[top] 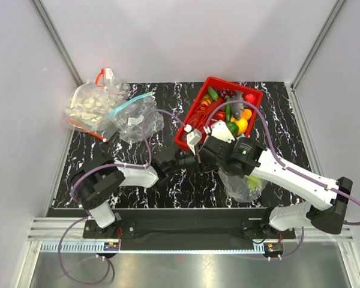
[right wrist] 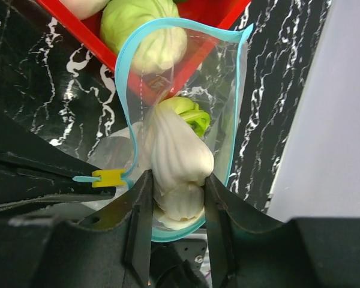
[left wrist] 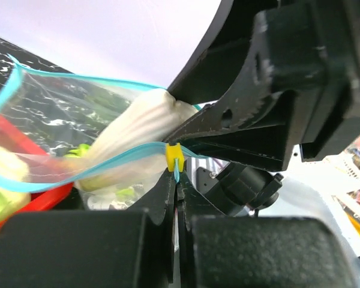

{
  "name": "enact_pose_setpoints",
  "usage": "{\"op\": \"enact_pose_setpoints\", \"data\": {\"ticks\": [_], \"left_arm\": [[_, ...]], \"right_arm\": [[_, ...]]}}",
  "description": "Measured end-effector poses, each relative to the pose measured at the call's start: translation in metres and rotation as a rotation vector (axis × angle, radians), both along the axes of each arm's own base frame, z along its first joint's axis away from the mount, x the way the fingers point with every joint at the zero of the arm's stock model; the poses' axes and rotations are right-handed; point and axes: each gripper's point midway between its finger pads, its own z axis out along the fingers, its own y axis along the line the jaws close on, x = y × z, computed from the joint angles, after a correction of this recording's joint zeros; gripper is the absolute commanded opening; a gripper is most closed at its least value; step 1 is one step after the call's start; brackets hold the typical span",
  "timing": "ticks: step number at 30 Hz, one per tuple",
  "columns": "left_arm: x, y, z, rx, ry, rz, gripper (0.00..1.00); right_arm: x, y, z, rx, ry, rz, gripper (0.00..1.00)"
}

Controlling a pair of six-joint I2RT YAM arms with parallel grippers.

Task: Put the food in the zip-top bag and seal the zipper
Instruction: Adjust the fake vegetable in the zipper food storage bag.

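Teal zipper [left wrist: 108, 155] is pinched tight by the left gripper [left wrist: 175, 180], so the zip-top bag [right wrist: 228, 108] gapes open beside the red basket [right wrist: 216, 9]. The right gripper [right wrist: 179, 192], half open, squeezes a white vegetable [right wrist: 177, 156] in the bag's mouth, ready to push deeper.

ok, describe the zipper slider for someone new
Find the red basket toward the back; in front of it, a clear bag with a teal zipper is held open. The slider clips that zipper right at the left gripper, beside the white vegetable in the right gripper: the only yellow piece on the teal strip.
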Motion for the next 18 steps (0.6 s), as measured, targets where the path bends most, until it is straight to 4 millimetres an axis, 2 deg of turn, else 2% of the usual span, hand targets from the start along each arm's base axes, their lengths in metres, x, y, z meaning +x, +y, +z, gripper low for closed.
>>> {"op": "enact_pose_setpoints", "data": {"ticks": [1, 5, 6, 9, 12, 16, 18], "left_arm": [[0.000, 0.001, 0.001, 0.005, -0.010, -0.001, 0.00], [-0.005, 0.005, -0.002, 0.055, -0.049, -0.026, 0.00], [-0.007, 0.006, -0.003, 0.066, -0.058, -0.032, 0.00], [-0.012, 0.009, -0.005, 0.096, -0.087, -0.057, 0.00], [-0.015, 0.010, -0.006, 0.123, -0.117, -0.077, 0.00], [-0.016, 0.011, -0.004, 0.140, -0.161, -0.090, 0.00], [-0.017, 0.012, -0.003, 0.144, -0.182, -0.093, 0.00]], "right_arm": [[-0.001, 0.001, -0.001, 0.008, 0.003, -0.006, 0.04], [-0.008, 0.005, -0.006, 0.047, 0.043, -0.017, 0.30], [-0.009, 0.005, -0.007, 0.052, 0.053, -0.018, 0.42], [-0.014, 0.010, -0.011, 0.076, 0.085, -0.012, 0.49], [-0.018, 0.013, -0.010, 0.112, 0.100, -0.005, 0.52], [-0.022, 0.018, -0.004, 0.189, 0.109, 0.002, 0.36], [-0.022, 0.020, -0.003, 0.226, 0.122, 0.003, 0.35]]}}
